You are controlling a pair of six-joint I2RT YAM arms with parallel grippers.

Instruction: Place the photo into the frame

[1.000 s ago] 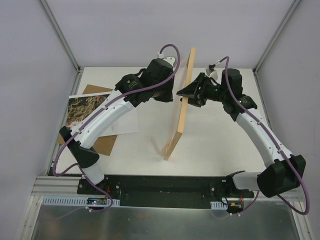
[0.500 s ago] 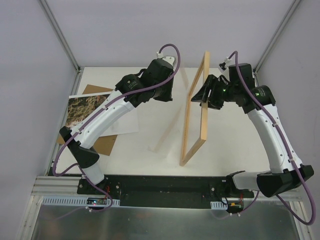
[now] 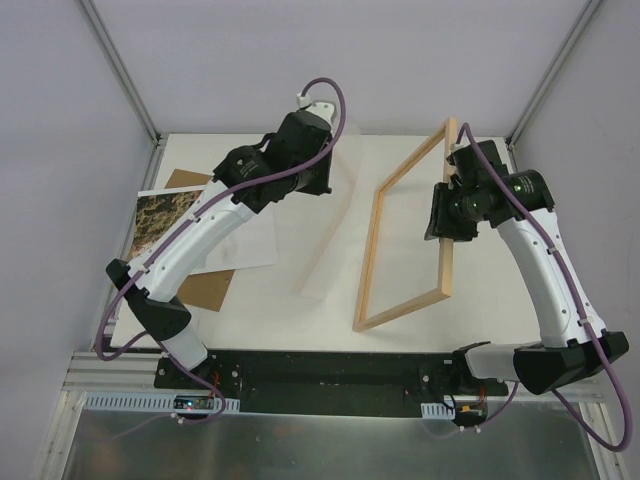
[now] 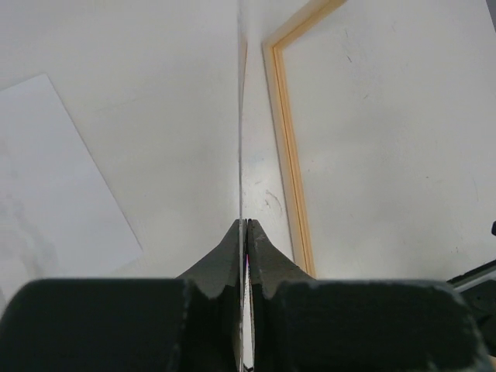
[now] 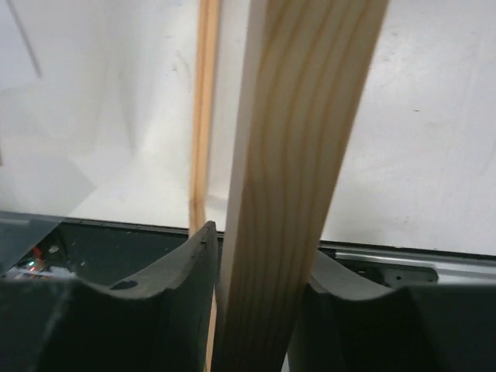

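Right tool (image 3: 443,213) clamps the tilted frame (image 3: 371,255); left tool (image 4: 246,230) pinches a clear pane (image 3: 325,245), photo (image 3: 165,215) lying aside.

White matte tabletop (image 3: 220,150) fills centre. Plain pale lavender-grey back wall panel (image 3: 330,60) at 12 o'clock, matching side panels at 9 (image 3: 60,200) and 3 o'clock (image 3: 600,200). Slanted aluminium corner posts at 11 (image 3: 121,68) and 1 o'clock (image 3: 554,72). Black mounting plate (image 3: 330,375) along 6 o'clock edge, brushed silver metal sheet (image 3: 320,445) just below it. Light soft, even; faint shadows on tabletop.
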